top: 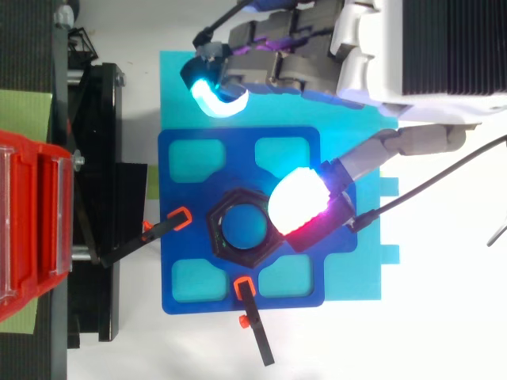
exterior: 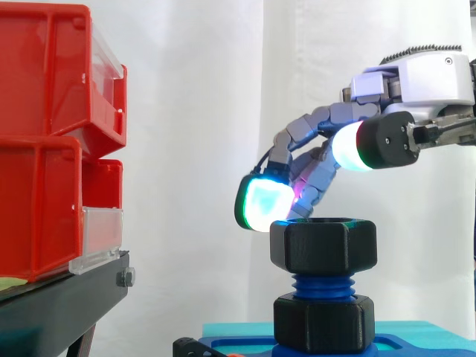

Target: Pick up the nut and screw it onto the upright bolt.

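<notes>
The hand [exterior: 428,82] reaches in from the right above the height of the nut [exterior: 323,245]. Its fingers are loosely bent and spread apart, with nothing in their grasp. In the side view a cyan-glowing fingertip [exterior: 264,204] hangs just above the nut's upper left edge. From above, the fingers lie off to one side of the nut, over a cyan sheet [top: 356,277]. One white-and-magenta pad [top: 299,198] appears right at the nut's corner; it is higher up and does not touch.

The nut is already on the upright bolt [exterior: 323,286], sitting level near its top. Several blue threads are bare between it and a second black nut [exterior: 323,323] down at the base. From above, the bolt's blue end shows through the nut's hole.

The bolt stands in the middle of a blue plate [top: 182,158] that rests on the cyan sheet on the white tabletop [top: 444,317]. Two orange-and-black clamps [top: 170,224] [top: 252,317] point at the plate's edges.

Well off to the left, two red bins [exterior: 44,74] [exterior: 41,208] are stacked on a black stand [exterior: 59,305], each with a clear front panel. Their contents are hidden from here.
</notes>
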Action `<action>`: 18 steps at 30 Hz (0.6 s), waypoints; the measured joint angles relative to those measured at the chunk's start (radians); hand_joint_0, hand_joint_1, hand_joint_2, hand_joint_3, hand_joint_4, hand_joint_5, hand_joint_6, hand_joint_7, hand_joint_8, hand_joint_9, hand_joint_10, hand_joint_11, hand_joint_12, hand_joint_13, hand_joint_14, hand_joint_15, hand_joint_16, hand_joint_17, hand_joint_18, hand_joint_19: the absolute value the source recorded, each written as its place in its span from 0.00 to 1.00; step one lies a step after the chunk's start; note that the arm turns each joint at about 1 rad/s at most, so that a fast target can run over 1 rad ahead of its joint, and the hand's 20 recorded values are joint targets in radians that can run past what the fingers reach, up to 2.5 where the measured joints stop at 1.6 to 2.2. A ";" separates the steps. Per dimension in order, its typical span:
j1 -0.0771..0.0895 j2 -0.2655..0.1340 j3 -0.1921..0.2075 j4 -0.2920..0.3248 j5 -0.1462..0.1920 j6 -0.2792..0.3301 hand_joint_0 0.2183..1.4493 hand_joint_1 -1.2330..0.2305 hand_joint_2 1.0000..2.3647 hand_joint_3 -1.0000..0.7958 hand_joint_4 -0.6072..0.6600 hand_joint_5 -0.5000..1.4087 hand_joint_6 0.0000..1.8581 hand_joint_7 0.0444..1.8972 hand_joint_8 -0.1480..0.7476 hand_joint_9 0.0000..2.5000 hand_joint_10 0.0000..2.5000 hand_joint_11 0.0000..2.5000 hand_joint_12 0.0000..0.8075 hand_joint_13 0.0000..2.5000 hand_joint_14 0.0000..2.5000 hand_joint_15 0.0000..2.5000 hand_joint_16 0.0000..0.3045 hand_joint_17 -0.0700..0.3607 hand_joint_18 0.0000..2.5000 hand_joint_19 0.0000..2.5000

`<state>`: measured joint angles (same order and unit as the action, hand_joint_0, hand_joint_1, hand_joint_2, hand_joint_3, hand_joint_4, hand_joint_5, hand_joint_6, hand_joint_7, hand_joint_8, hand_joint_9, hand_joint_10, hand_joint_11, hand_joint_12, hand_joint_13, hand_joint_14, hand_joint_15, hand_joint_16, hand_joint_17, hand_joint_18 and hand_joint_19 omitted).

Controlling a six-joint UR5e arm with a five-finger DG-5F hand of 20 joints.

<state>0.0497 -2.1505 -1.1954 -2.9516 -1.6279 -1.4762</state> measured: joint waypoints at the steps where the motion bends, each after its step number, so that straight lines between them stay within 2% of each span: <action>1: 0.001 0.000 0.000 0.009 0.000 -0.006 0.23 0.70 0.00 0.28 0.62 0.19 0.27 0.35 0.39 0.32 0.00 0.00 0.25 0.26 0.00 0.00 0.08 0.29 0.15 0.04; 4: 0.008 -0.001 0.000 0.038 0.002 -0.018 0.23 0.70 0.00 0.28 0.62 0.20 0.27 0.35 0.39 0.32 0.00 0.00 0.25 0.26 0.00 0.00 0.08 0.29 0.15 0.03; 8: 0.020 -0.001 0.000 0.045 0.007 -0.023 0.23 0.71 0.00 0.28 0.62 0.20 0.27 0.37 0.39 0.31 0.00 0.00 0.27 0.23 0.00 0.00 0.08 0.29 0.10 0.00; 10: 0.029 -0.001 0.000 0.039 0.011 -0.024 0.23 0.71 0.00 0.28 0.62 0.21 0.27 0.38 0.39 0.29 0.00 0.00 0.28 0.20 0.00 0.00 0.08 0.30 0.05 0.00; 18: 0.070 -0.001 0.000 0.033 0.025 -0.022 0.22 0.72 0.00 0.28 0.62 0.21 0.27 0.39 0.39 0.28 0.00 0.00 0.30 0.19 0.00 0.00 0.09 0.30 0.03 0.00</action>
<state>0.1200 -2.1515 -1.1949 -2.9186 -1.6027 -1.4981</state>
